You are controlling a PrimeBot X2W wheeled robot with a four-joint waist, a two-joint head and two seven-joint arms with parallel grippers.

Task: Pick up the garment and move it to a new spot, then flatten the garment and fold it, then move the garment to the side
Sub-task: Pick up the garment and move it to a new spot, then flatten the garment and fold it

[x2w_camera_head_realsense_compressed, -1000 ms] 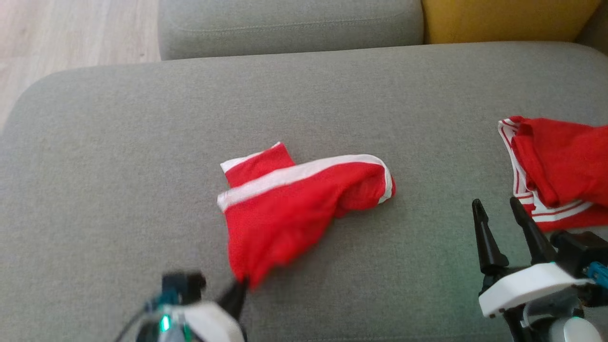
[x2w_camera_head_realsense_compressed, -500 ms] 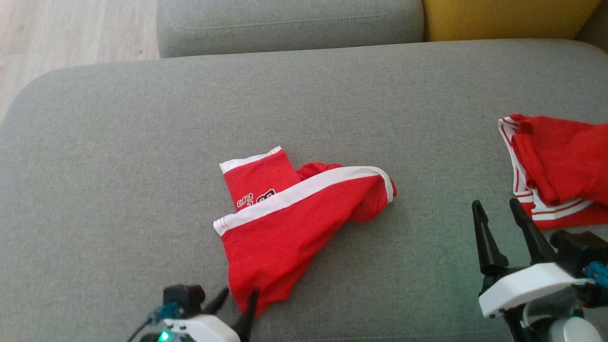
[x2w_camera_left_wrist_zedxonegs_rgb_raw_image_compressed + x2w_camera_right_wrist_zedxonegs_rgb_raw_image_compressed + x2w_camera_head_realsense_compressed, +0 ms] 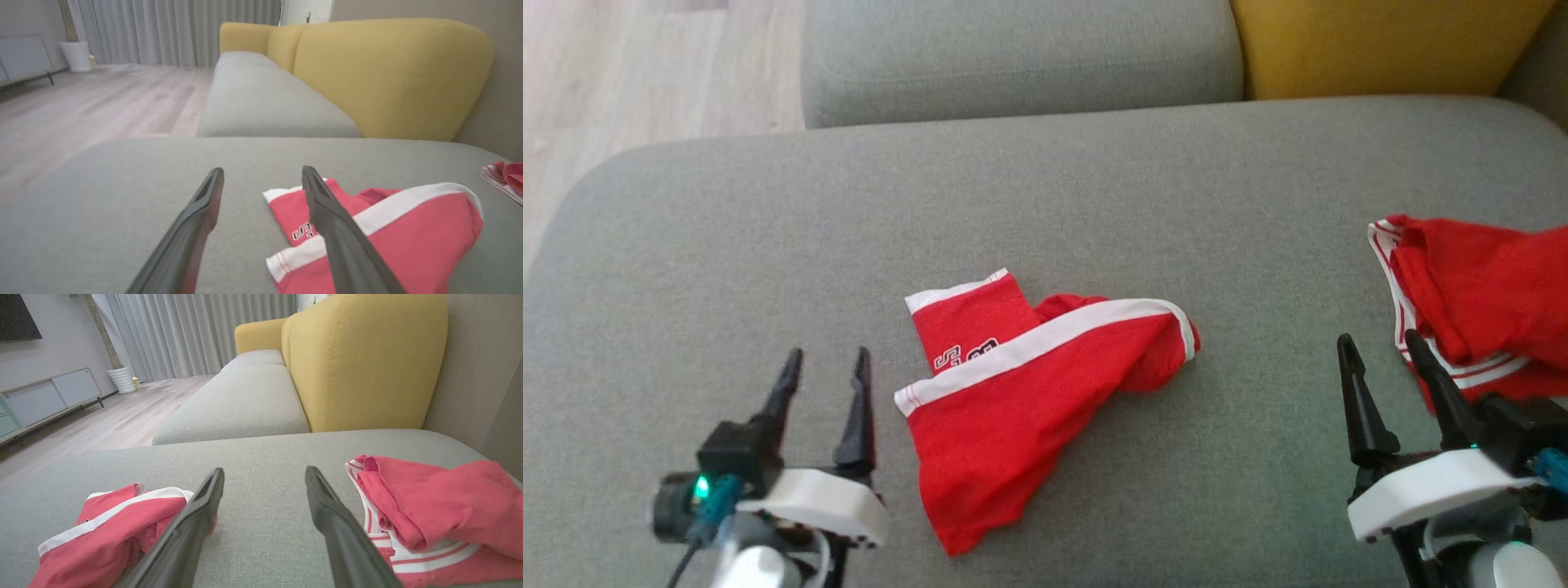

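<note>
Garment (image 3: 1013, 408) first: from the head view we see it lying crumpled near the middle of the grey seat cushion (image 3: 1094, 204), red cloth with a white band across it and dark lettering on a flap at its far left. Our left gripper (image 3: 827, 355) stands just left of it, fingers spread wide with bare cushion between them, gripping nothing. Our right gripper (image 3: 1375, 337) is well to the right of the garment, equally wide and empty. Its right finger overlaps the edge of a second red garment (image 3: 1478, 294) with thin white stripes; we cannot tell whether they touch. Farther off are another grey cushion (image 3: 1013, 49), a yellow backrest (image 3: 1372, 41) and wooden floor (image 3: 645, 73)

In the left wrist view, the two dark fingers rise wide apart. The right one crosses in front of the garment (image 3: 408, 245), which lies flat on the cushion, and the second red garment (image 3: 504, 179) peeks in at the right edge. Grey curtains (image 3: 163, 28) hang far behind

In the right wrist view, the fingers again stand wide with only cushion between. We see the garment (image 3: 102, 531) low on the left and the second red garment (image 3: 429, 498) heaped on the right, close to the right finger
</note>
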